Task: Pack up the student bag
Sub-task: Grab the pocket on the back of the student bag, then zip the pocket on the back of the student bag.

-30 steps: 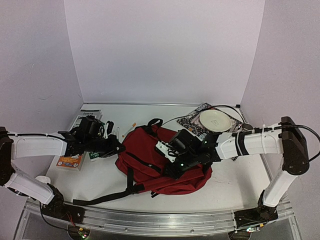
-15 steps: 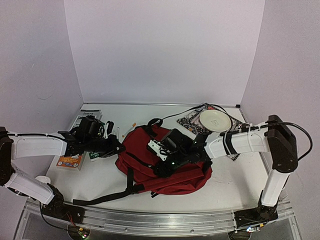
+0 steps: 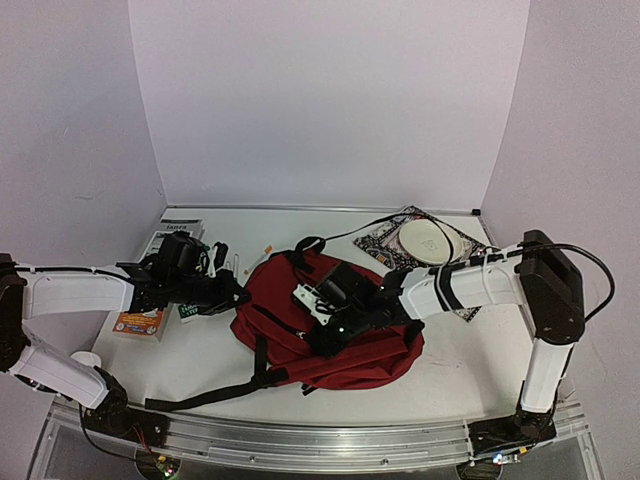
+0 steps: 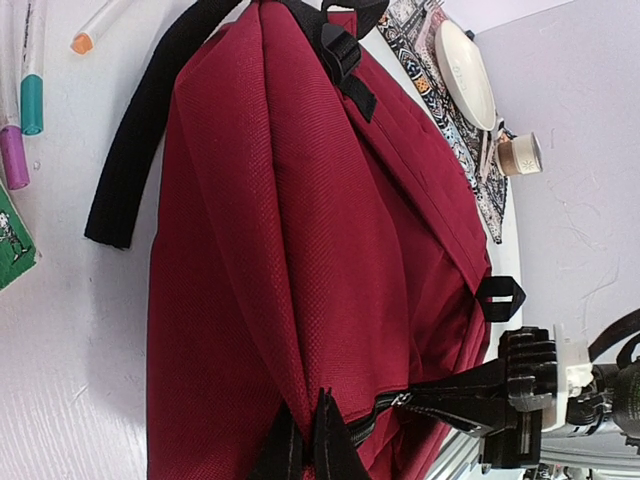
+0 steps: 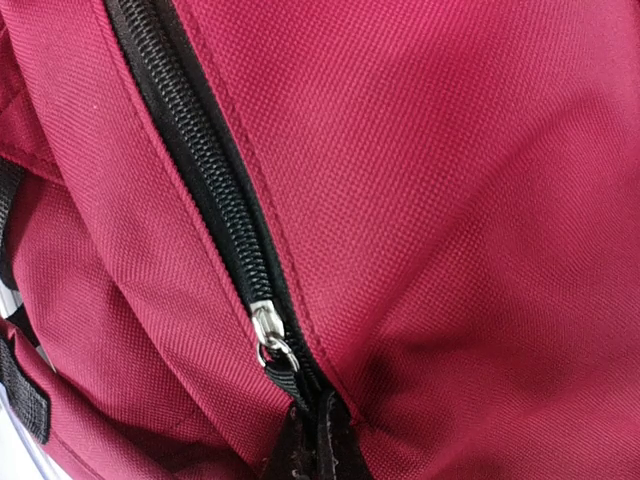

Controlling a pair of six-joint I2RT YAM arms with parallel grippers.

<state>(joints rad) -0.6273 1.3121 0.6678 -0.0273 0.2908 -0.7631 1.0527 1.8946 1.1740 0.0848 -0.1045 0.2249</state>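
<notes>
While the top view shows the student bag [image 3: 275,300] lying slantwise on the surface [image 3: 200,370], your right pincer [image 3: 325,325] sits directly on it and your left pincer [image 3: 228,296] touches its nearest edge. From the left wrist, the bag stretches ahead of tips pinched on its fabric. From the right wrist, tips clamp the zipper pull [image 5: 272,335], with the zipper [image 5: 190,170] running ahead-left; no writing is legible.

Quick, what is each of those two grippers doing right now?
Left gripper: closed, pinching the red fabric of the student bag.
Right gripper: closed on the bag's zipper pull.
</notes>
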